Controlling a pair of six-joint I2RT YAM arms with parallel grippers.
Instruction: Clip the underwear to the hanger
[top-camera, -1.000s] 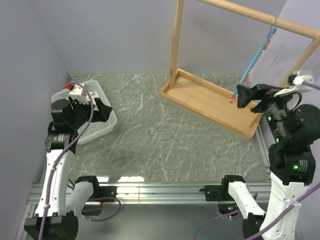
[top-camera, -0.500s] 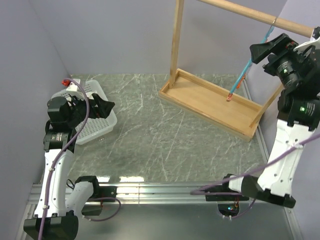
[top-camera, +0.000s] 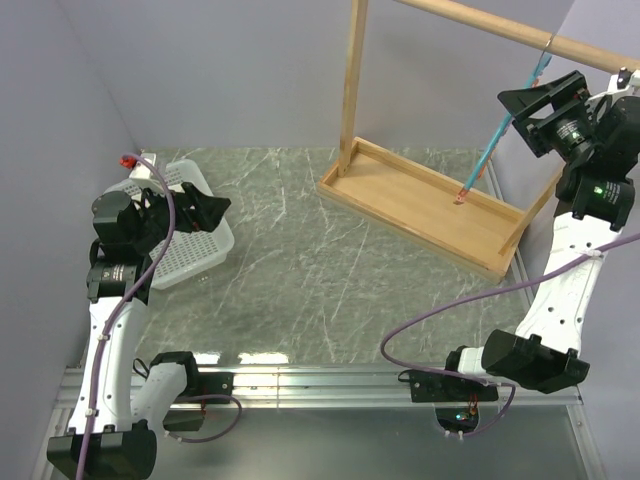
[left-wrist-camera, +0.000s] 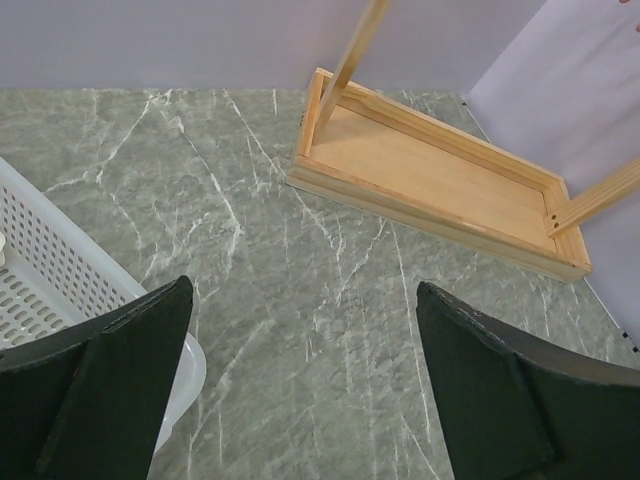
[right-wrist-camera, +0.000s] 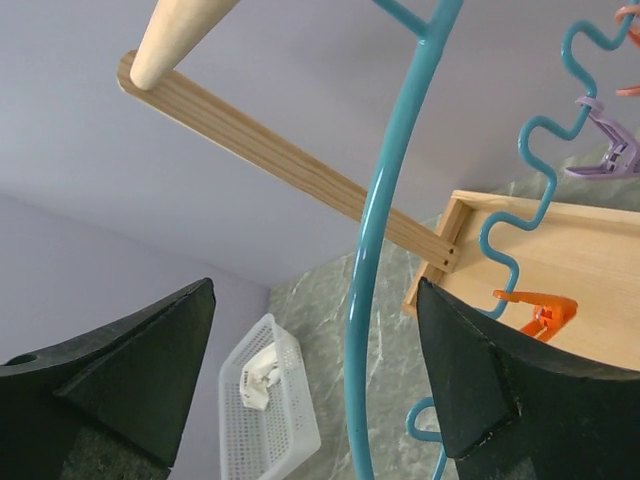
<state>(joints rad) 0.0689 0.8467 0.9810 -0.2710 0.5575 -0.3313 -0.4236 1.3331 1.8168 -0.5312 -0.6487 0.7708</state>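
The top external camera looks down from above and behind the arm bases over the whole table (top-camera: 330, 280), basket (top-camera: 195, 255) left, wooden rack (top-camera: 420, 200) right. The left wrist camera sits low, facing forward between the fingers of the left gripper (left-wrist-camera: 303, 290) toward the rack's tray (shared with the top view). The right wrist camera, raised close beside the hanger (right-wrist-camera: 377, 230), faces across toward the distant basket.

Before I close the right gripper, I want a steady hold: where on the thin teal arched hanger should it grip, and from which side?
Probably the smooth outer arch of the thin teal arched hanger, straight on: it runs between the right gripper's open fingers. Avoid the wavy inner bar carrying the orange clip.
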